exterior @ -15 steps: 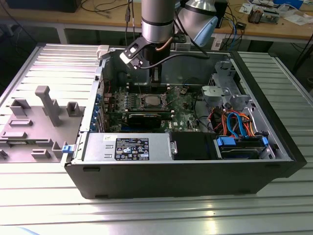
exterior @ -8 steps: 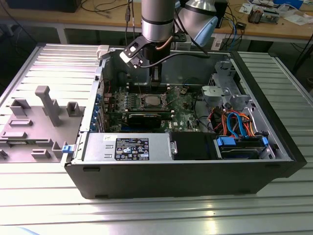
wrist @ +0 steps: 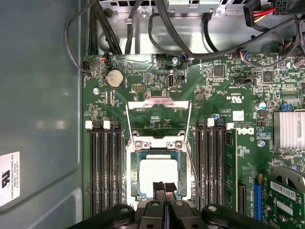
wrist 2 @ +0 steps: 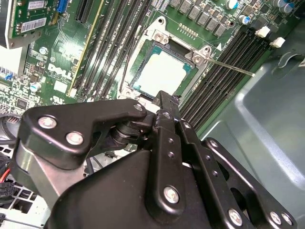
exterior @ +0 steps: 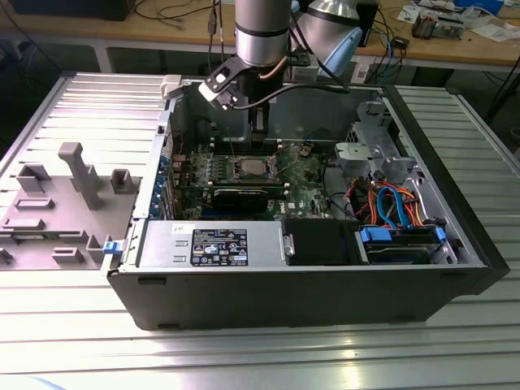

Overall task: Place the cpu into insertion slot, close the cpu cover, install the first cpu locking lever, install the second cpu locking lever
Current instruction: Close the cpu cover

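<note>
cpu (wrist: 158, 175): is seated flat in the insertion slot (wrist: 134, 171), silver top exposed.
cpu cover (wrist: 159, 100): is seen raised open, tilted up off the slot.
gripper (wrist: 164, 187): fingers are pressed together, nothing is held; it is positioned over one edge of the cpu.

Counting off now: 1 computer case (exterior: 301, 284) on the worktop (exterior: 65, 325), and 1 arm (exterior: 262, 32). In the first wrist view there's 1 gripper (wrist: 164, 187) with 2 fingers (wrist: 158, 187). On the green board that's 1 insertion slot (wrist: 183, 171), 1 cpu (wrist: 157, 174) and 1 cpu cover (wrist: 158, 101). Memory slots (wrist: 102, 167) next: 4 on one side of the socket, 4 on the other, 8 in all. And there's 1 coin battery (wrist: 114, 78) and 1 finned heatsink (wrist: 288, 131).
</note>
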You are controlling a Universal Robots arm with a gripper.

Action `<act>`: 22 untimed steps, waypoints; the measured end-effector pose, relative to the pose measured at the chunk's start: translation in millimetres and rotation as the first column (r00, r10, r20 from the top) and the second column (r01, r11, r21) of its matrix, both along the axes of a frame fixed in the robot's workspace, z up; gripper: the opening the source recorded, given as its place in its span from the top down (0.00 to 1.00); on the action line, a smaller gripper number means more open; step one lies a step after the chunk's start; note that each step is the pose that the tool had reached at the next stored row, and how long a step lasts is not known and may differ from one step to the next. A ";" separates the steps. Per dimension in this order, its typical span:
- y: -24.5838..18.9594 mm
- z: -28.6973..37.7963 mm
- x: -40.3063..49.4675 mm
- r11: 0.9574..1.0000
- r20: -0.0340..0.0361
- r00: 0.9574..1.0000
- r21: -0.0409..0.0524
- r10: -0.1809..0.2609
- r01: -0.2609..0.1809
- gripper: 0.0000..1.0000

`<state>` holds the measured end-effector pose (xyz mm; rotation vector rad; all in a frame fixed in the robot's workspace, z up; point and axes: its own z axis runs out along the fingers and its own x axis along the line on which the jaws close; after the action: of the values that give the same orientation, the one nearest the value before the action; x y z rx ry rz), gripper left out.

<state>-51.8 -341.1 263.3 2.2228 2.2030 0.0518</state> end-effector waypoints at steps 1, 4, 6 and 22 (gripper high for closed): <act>0.0 0.4 0.0 1.000 0.000 1.000 0.000 0.000 0.000 0.89; 0.0 1.0 0.0 1.000 0.000 1.000 -0.001 0.000 0.000 0.89; 0.0 1.0 0.0 1.000 0.000 1.000 -0.002 0.000 0.000 0.89; 0.0 7.5 0.0 1.000 0.000 1.000 -0.007 0.000 0.000 0.89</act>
<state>-51.8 -341.1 270.8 2.2194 2.1998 0.0444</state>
